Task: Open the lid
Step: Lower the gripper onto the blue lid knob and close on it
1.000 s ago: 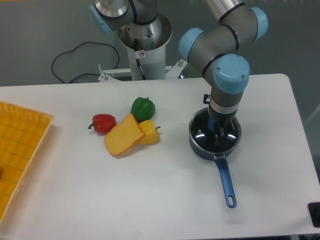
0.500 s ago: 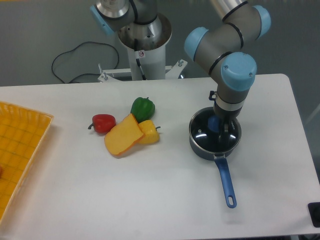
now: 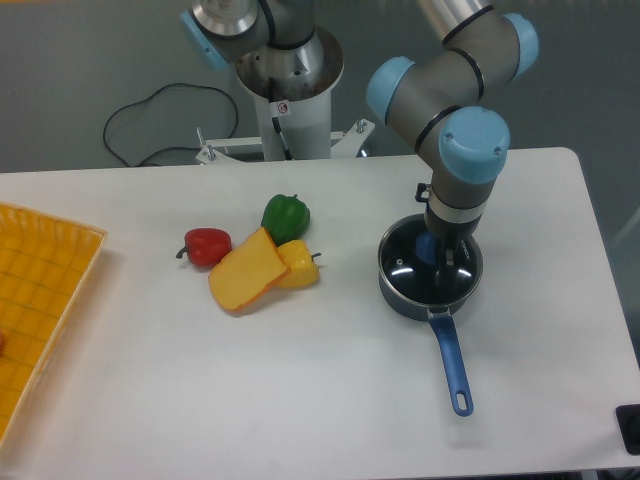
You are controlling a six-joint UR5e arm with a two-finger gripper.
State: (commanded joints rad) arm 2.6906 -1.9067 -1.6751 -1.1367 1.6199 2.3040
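Round clear glass lid [image 3: 412,264], thin metal rim, sits on dark blue-handled saucepan [image 3: 452,365]. Two-finger gripper [image 3: 440,255] over its blue knob; pincer state unclear.

A UR5e arm's wrist hangs directly over the saucepan [image 3: 405,285], its gripper [image 3: 440,252] down at the lid [image 3: 408,262], blocking any approach from above and behind. The pan's blue handle [image 3: 451,362] juts toward the table's near edge, barring a low pass there. To the left, open white table [image 3: 330,380] separates the pan from a cluster of toy food: green pepper [image 3: 285,214], red pepper [image 3: 207,245], yellow pepper [image 3: 298,264] and an orange wedge [image 3: 246,272], touching one another. A yellow basket [image 3: 40,300] lines the far left edge. The arm's base column [image 3: 290,95] stands behind the table's middle
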